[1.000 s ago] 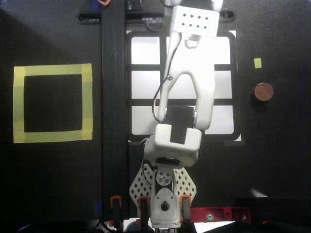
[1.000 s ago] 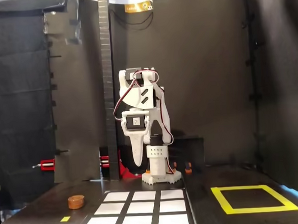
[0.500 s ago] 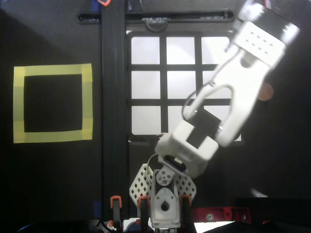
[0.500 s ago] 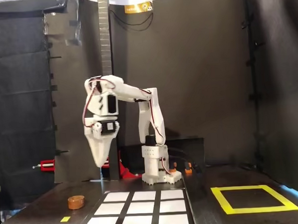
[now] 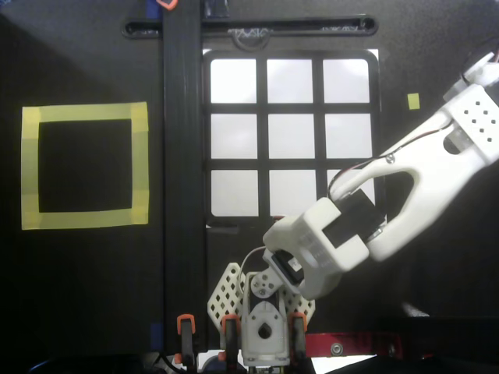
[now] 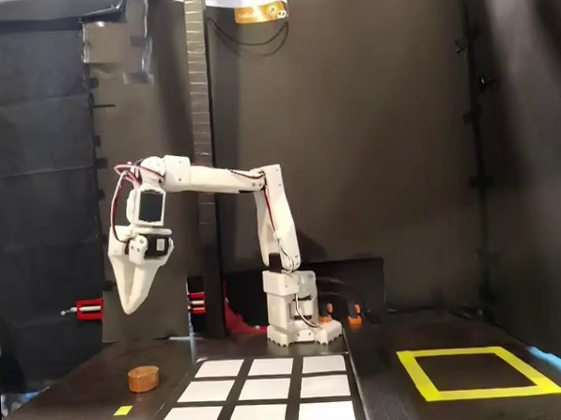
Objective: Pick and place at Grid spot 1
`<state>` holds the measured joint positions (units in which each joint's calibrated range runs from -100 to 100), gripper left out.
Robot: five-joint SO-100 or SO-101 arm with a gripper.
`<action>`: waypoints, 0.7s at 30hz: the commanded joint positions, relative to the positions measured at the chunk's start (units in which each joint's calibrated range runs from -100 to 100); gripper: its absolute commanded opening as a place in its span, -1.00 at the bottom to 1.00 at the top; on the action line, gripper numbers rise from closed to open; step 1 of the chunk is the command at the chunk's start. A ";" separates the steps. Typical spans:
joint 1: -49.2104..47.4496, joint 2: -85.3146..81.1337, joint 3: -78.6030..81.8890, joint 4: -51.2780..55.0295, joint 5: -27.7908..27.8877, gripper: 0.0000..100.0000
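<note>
Grid spot 1 [image 5: 233, 81] is the white upper-left cell of the black-framed grid in the overhead view. In the fixed view it is the near right cell [image 6: 326, 415], and it is empty. A small brown disc [image 6: 143, 377] lies on the black table left of the grid in the fixed view. It does not show in the overhead view, where the white arm [image 5: 437, 156] covers that area. My gripper [image 6: 129, 308] hangs pointing down, well above the disc and slightly left of it. Its fingers meet at the tip and it holds nothing. In the overhead view the fingertips are near the right edge.
A yellow-tape square [image 5: 84, 166] lies left of the grid in the overhead view and at the right in the fixed view [image 6: 477, 373]. A small yellow tape mark [image 6: 123, 410] lies near the disc. The arm base [image 6: 291, 313] stands behind the grid, with a black vertical beam [image 5: 183, 171] beside it.
</note>
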<state>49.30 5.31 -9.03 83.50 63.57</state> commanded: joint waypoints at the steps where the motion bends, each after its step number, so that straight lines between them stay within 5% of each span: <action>1: 0.34 0.01 -2.24 -0.27 0.24 -1.00; 3: 0.09 0.10 -2.24 -0.27 0.24 -0.98; 6: -0.16 0.70 -2.24 -0.61 0.24 -0.60; 10: -0.33 2.85 -2.24 -0.27 1.66 -0.40; 21: 0.01 8.00 -2.06 -2.52 2.49 -0.39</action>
<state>48.73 11.92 -9.03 82.11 65.81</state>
